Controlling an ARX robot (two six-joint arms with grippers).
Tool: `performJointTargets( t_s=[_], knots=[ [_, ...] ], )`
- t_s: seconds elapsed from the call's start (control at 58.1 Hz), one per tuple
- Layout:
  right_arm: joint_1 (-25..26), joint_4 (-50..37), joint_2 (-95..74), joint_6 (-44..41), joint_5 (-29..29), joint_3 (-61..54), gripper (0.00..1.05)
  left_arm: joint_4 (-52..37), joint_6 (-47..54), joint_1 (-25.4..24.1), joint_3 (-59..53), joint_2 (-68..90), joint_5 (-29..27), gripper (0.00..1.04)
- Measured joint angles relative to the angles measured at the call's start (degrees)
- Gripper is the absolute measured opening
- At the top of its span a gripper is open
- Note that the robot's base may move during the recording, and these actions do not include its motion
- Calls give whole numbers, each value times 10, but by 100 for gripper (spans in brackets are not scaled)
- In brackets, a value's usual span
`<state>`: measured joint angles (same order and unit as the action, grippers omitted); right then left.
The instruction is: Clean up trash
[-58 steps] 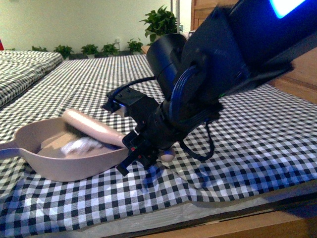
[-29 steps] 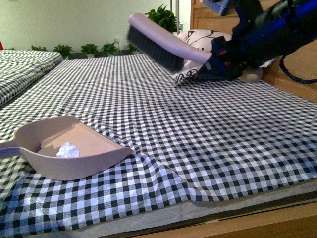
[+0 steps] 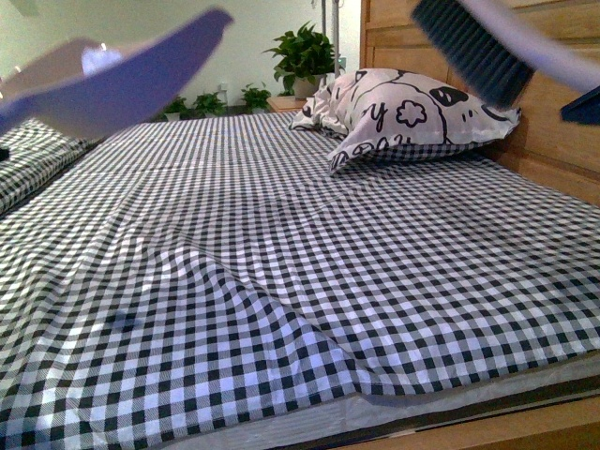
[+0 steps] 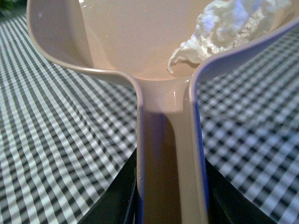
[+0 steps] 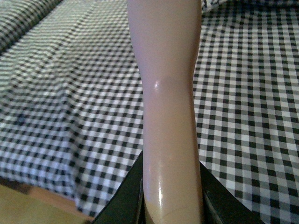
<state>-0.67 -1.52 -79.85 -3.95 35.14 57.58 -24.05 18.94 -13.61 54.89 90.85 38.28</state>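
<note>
Left claw (image 4: 169, 205) is clamped on the handle of the dustpan (image 4: 140, 42): in the left wrist view its dark jaws sit tight against both sides of the beige handle, with the pan opening out beyond them. Trash (image 4: 229, 28), a crumpled whitish translucent scrap, lies inside the pan against one side wall, close to where the pan narrows into the handle. Below the pan in that view is the black-and-white checked bed cover (image 4: 56, 140).

Front view: the dustpan (image 3: 141, 80) is held in the air at the upper left, well above the bed, tilted, with a pale patch of the trash (image 3: 98, 58) showing just over its rim. Motion blur softens its outline.

Right claw (image 5: 170, 198) is clamped on the brush handle (image 5: 168, 93): in the right wrist view the dark jaws press against both sides of the smooth beige handle, which runs away from the camera over the checked cover. In the front view the brush (image 3: 487, 47) is at the upper right, in the air, its dark bristles pointing down and left toward the pillow; neither claw body is clearly visible there.

Bed cover (image 3: 309, 281) spreads across the whole lower frame, creased into a raised fold near the middle front. A white pillow with black cartoon print (image 3: 412, 112) leans against the wooden headboard (image 3: 562, 141) at the right. Potted plants (image 3: 305, 56) stand along the far wall
</note>
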Motion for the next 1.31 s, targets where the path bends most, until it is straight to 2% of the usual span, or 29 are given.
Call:
performJointTargets(
  t_s=[0.155, 0.31, 0.447, 0.568, 0.602, 0.671, 0.757, 0.86, 1.032, 1.135, 1.307],
  knots=[
    [64, 4, 118, 35, 76, -47, 19, -38, -67, 15, -51, -75, -69, 27],
    [146, 33, 211, 59, 188, -80, 19, -40, -77, 49, -128, -170, -137, 27],
    [221, 94, 279, 54, 302, -86, 19, -11, -76, 100, -188, -278, -175, 27],
    [321, 146, 328, 43, 453, -80, 19, 47, -73, 150, -234, -403, -208, 27],
    [343, 144, 334, 47, 480, -80, 19, 58, -70, 159, -242, -427, -217, 27],
    [371, 79, 347, 79, 509, -89, 19, 74, -68, 169, -252, -457, -230, 27],
    [376, 32, 364, 127, 495, -101, 19, 90, -68, 179, -261, -488, -247, 27],
    [353, 72, 390, 152, 437, -106, 19, 108, -69, 189, -274, -519, -266, 27],
    [264, 103, 436, 231, 298, -116, 19, 129, -71, 202, -297, -557, -280, 27],
    [205, 141, 461, 263, 236, -116, 19, 140, -74, 202, -303, -573, -283, 27],
    [174, 153, 487, 310, 213, -116, 19, 166, -82, 203, -305, -606, -297, 27]
  ],
)
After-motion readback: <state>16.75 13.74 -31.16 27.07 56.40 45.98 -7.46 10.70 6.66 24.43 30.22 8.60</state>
